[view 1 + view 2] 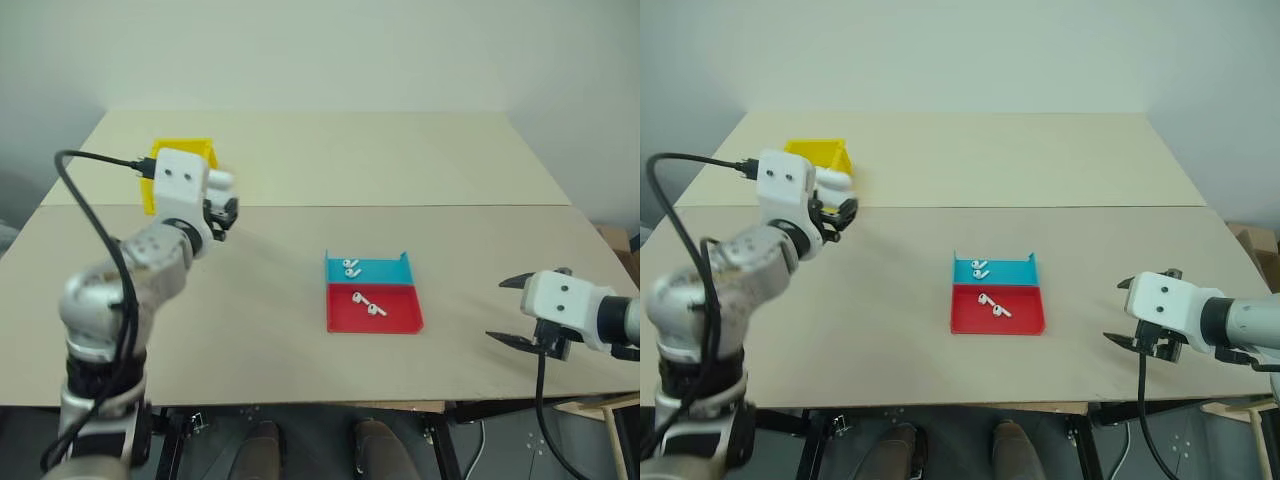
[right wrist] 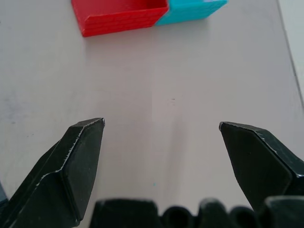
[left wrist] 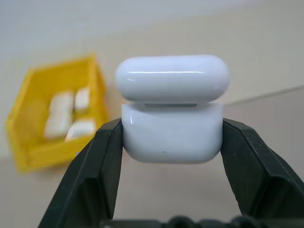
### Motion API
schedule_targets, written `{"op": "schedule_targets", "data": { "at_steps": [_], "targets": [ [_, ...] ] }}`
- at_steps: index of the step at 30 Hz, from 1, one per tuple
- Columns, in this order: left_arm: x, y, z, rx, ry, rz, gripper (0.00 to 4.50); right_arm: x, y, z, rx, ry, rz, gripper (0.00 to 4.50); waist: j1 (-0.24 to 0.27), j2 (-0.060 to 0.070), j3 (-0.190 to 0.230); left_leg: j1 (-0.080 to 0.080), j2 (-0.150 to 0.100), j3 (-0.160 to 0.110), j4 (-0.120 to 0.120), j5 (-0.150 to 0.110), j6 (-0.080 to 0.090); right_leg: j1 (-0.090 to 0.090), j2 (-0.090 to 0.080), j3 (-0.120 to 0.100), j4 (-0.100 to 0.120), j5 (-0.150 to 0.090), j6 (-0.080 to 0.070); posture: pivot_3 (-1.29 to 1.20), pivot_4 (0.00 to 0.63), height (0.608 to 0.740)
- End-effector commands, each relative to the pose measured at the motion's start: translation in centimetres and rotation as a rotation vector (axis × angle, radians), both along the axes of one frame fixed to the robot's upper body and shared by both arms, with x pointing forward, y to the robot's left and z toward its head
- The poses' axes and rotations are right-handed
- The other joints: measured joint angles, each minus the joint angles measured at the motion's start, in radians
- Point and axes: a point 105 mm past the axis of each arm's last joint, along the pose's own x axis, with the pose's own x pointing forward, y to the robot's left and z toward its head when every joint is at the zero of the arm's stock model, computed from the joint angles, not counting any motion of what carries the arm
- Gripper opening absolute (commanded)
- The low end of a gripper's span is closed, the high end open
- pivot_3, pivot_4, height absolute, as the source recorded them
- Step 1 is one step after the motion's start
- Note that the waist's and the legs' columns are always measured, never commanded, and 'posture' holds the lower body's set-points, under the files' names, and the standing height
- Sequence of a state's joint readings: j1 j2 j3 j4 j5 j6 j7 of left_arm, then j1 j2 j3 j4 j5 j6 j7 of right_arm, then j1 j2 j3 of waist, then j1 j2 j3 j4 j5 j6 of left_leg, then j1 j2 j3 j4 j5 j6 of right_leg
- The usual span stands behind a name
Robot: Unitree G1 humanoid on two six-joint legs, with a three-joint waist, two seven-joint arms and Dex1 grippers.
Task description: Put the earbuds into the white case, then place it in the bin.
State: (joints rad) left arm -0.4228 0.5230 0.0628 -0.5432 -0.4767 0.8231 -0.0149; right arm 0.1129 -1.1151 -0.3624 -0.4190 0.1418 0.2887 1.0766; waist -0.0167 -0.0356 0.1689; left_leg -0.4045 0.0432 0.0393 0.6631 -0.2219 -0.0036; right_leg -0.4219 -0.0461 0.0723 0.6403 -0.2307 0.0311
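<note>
1. Right gripper (image 1: 516, 311) hovered over the tabletop (image 1: 250, 300) near its near right edge, jaws spread wide and empty.
2. Red-and-blue tray (image 1: 400, 318) sat near the middle of the tabletop, toward the near edge. Two earbuds (image 1: 367, 303) lay in the red compartment on the near side, and two more lay in the blue compartment (image 1: 385, 270) behind it.
3. Left gripper (image 3: 168, 142) was raised above the left side of the tabletop, jaws clamped on the body of the white case (image 3: 172, 111). The case lid stood open, tipped back on its hinge.
4. Yellow bin (image 3: 35, 118) stood toward the far left corner, beyond the held case. Several white objects, seemingly other cases, lay inside it.
5. Step in hand, as judged: the case was lifted and ready, but no earbud appeared loaded.
6. Next move would call for bringing the case toward the tray and using the free right gripper to pick one tiny earbud. Fine alignment would be required, since the earbuds are far smaller than the jaws.
</note>
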Motion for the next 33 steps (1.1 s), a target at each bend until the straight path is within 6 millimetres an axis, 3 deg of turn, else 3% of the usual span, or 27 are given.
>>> {"op": "schedule_targets", "data": {
  "at_steps": [1,6,9,12,17,23,28,33],
  "targets": [
    [-3.9,-3.5,1.9,-0.002,-0.293,-0.36,2.76,0.3,0.7,2.7,-0.003,-0.146,0.057,4.5,0.001,0.0,0.0,0.0,0.0,0.0,0.0,0.0,0.0,0.0,0.0,0.0,0.0,0.0,0.0,0.0,0.15,0.74],
    [-6.4,-5.0,-0.1,-0.072,-0.417,-0.684,2.76,0.3,2.7,4.4,-0.026,-0.204,0.167,4.5,0.009,0.001,-0.001,0.001,0.0,0.001,0.001,0.0,0.001,0.001,0.0,-0.001,0.0,0.0,0.0,0.0,0.15,0.74],
    [-7.0,-5.0,-0.6,-0.152,-0.458,-0.781,2.76,0.5,3.9,4.9,-0.033,-0.193,0.195,4.5,0.006,0.002,-0.001,0.001,0.001,0.001,0.003,0.001,0.001,0.002,0.001,-0.001,0.0,-0.002,0.003,0.0,0.15,0.74],
    [-8.3,-4.9,-1.9,-0.235,-0.46,-0.927,2.76,-0.2,5.5,4.7,-0.077,-0.05,0.229,4.5,0.003,0.003,-0.001,0.0,0.002,0.001,0.003,0.0,0.001,0.001,0.001,-0.001,0.0,-0.002,0.004,0.0,0.15,0.74],
    [-9.9,-3.9,-5.2,-0.151,-0.414,-1.104,2.76,-0.3,9.0,3.7,-0.088,0.024,0.331,4.5,-0.005,0.003,-0.002,0.0,0.004,0.001,0.003,0.0,0.002,0.0,0.003,-0.002,0.0,-0.002,0.001,0.0,0.15,0.74],
    [-10.2,-2.3,-7.3,-0.084,-0.388,-1.119,2.76,0.9,12.3,2.0,-0.115,0.182,0.371,4.5,-0.002,0.004,-0.002,0.0,0.005,0.001,0.004,0.0,0.002,-0.001,0.003,-0.002,0.001,-0.004,0.004,0.0,0.15,0.74],
    [-11.6,-1.8,-9.1,-0.018,-0.368,-1.134,2.76,3.2,14.5,0.8,-0.083,0.23,0.275,3.22,-0.002,0.004,-0.002,-0.001,0.005,0.002,0.004,-0.001,0.003,-0.003,0.003,-0.003,0.001,-0.001,-0.002,0.0,0.15,0.74],
    [-12.3,-1.8,-10.0,0.045,-0.366,-1.125,2.76,3.9,15.0,-0.2,-0.047,0.291,0.151,3.22,0.006,0.004,-0.002,-0.004,0.005,0.001,0.004,-0.001,0.003,-0.004,0.002,-0.004,0.001,-0.001,-0.002,0.0,0.15,0.74]
  ]
}}
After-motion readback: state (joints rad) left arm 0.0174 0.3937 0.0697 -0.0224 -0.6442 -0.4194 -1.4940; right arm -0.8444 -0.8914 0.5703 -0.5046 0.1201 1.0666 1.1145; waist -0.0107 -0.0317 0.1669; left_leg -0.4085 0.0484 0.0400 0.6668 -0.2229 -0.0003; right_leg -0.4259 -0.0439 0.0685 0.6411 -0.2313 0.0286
